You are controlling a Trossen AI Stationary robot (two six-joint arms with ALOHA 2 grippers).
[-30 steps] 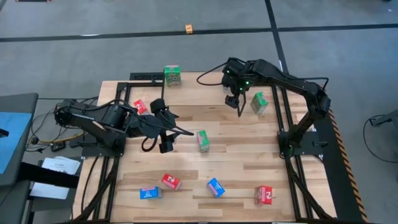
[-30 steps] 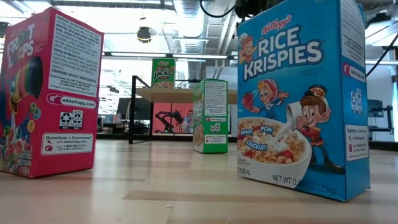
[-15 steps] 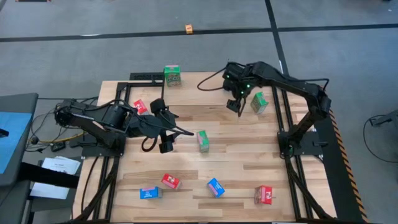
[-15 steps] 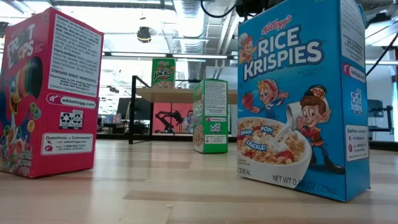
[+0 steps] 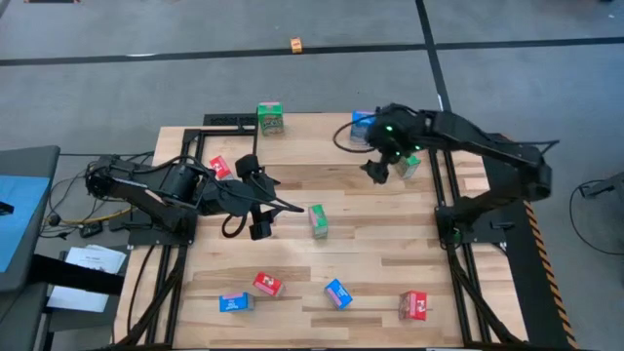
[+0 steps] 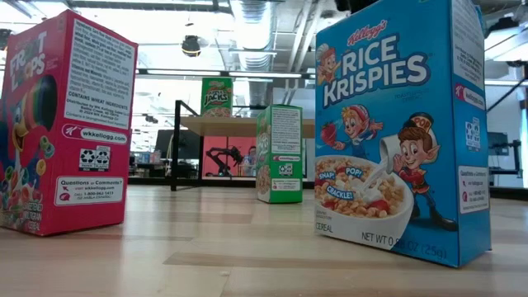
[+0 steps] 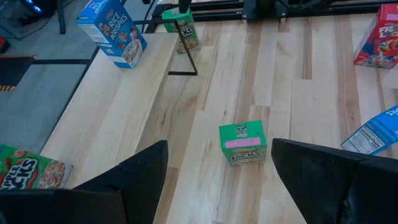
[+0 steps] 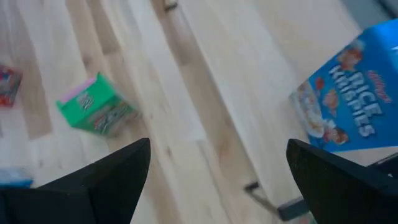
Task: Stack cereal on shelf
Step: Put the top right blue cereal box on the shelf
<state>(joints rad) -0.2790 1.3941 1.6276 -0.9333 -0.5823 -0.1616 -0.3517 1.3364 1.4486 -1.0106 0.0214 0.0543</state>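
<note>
A concrete floor (image 5: 146, 88) crossed by dark lines surrounds the slatted light-wood tabletop (image 5: 390, 244), which sits in a black frame. From the low view the room beyond is an open workshop with ceiling ducts and bright lights.

The shelf (image 5: 322, 127), a low pale board on thin black legs, runs along the tabletop's far edge. On it stand a green cereal box (image 5: 270, 118) near its left end and a blue Rice Krispies box (image 5: 362, 127) towards its right end, just beside the right arm. Another green box (image 5: 409, 164) stands near the shelf's right end, partly hidden by that arm; whether it is on the board or the tabletop I cannot tell.

Six more boxes are scattered on the tabletop: a red one (image 5: 219, 168) beside the left arm, a green one with a pink top flap (image 5: 318, 220) near the middle, and along the near side a blue (image 5: 235, 302), a red Froot Loops (image 5: 268, 285), a blue (image 5: 338, 293) and a red (image 5: 415, 306).

The left hand (image 5: 261, 207) hovers over the tabletop, pointing at the middle green box, fingers parted and gripping nothing. The right hand (image 5: 375, 172) hangs just in front of the shelf beside the blue box, fingers spread wide and empty.
</note>
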